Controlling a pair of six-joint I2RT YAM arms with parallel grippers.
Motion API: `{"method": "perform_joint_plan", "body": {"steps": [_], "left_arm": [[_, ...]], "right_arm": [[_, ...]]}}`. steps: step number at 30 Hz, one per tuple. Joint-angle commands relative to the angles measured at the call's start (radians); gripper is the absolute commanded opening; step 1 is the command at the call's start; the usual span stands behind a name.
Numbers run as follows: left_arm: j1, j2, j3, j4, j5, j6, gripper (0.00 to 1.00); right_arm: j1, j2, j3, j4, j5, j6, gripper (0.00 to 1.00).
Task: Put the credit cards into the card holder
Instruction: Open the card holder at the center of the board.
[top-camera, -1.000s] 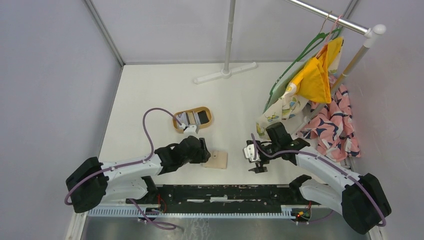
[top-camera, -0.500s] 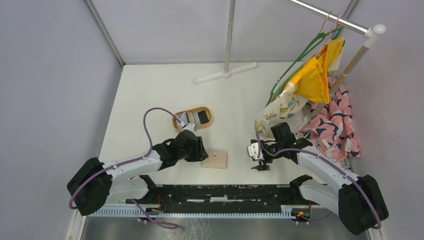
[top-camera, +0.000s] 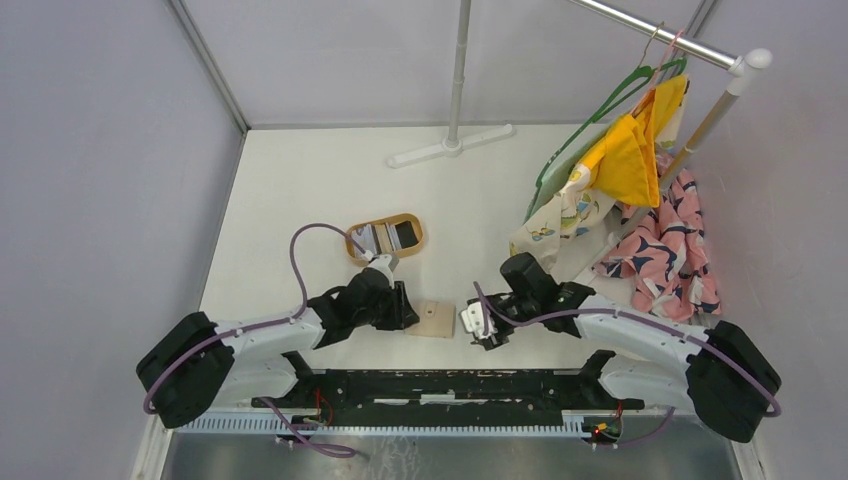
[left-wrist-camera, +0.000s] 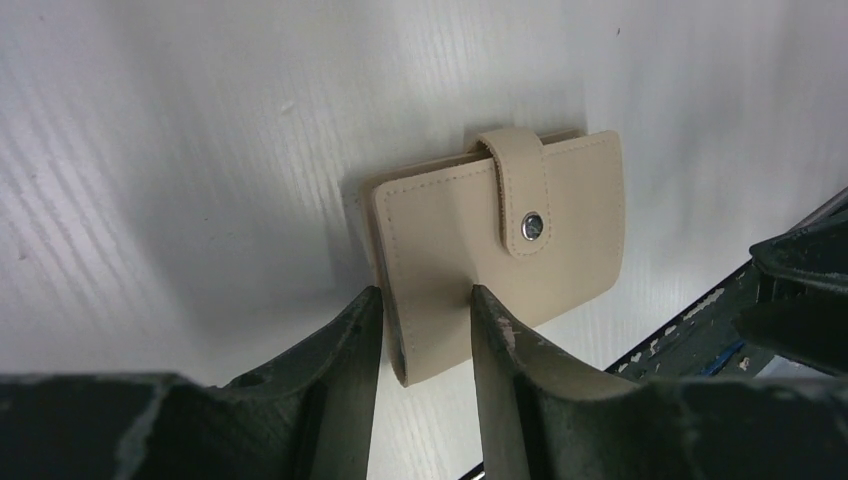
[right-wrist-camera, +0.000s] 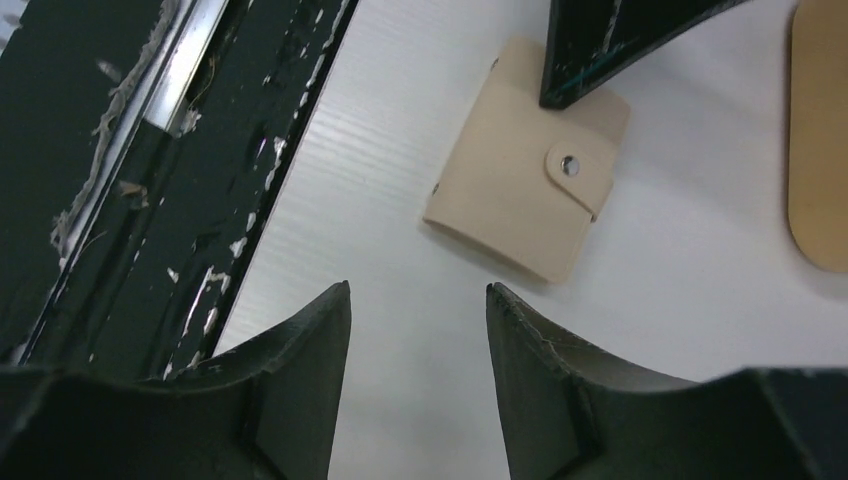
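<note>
From above, the card holder (top-camera: 436, 319) lies flat on the tabletop (top-camera: 320, 170) between the arms. The left tool (top-camera: 407, 316) is at its left edge and the right tool (top-camera: 478, 326) is near its right. The credit cards (top-camera: 388, 237) sit in the wooden tray (top-camera: 421, 240), well apart.

The left wrist view shows the left tool partly spread astride the holder's near edge, seemingly not yet pinching it. The snap is fastened.

The right wrist view shows the right tool spread and empty, with the holder ahead of it.

My judgement of the risk: a squeeze on so little edge could skid the closed holder across the smooth tabletop. The two tools could also knock together over it.
</note>
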Motion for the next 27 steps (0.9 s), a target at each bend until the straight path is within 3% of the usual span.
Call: {"method": "perform_joint_plan", "body": {"steps": [1,7,11,21,27], "left_arm": [[-0.021,0.058,0.019,0.127,0.049,0.052,0.44],[-0.050,0.125,0.044,0.181,0.037,0.062,0.23],[-0.056,0.177,0.057,0.239,0.068,0.094,0.03],[-0.103,0.239,0.018,0.461,0.146,0.060,0.02],[-0.148,0.248,0.031,0.478,0.146,0.064,0.02]], "right_arm": [[0.085,0.087,0.099,0.117,0.146,0.125,0.56],[0.094,0.130,0.107,0.162,0.216,0.200,0.54],[0.093,0.174,0.108,0.171,0.238,0.216,0.54],[0.091,0.259,0.117,0.181,0.252,0.260,0.54],[0.090,0.295,0.129,0.176,0.309,0.266,0.52]]}}
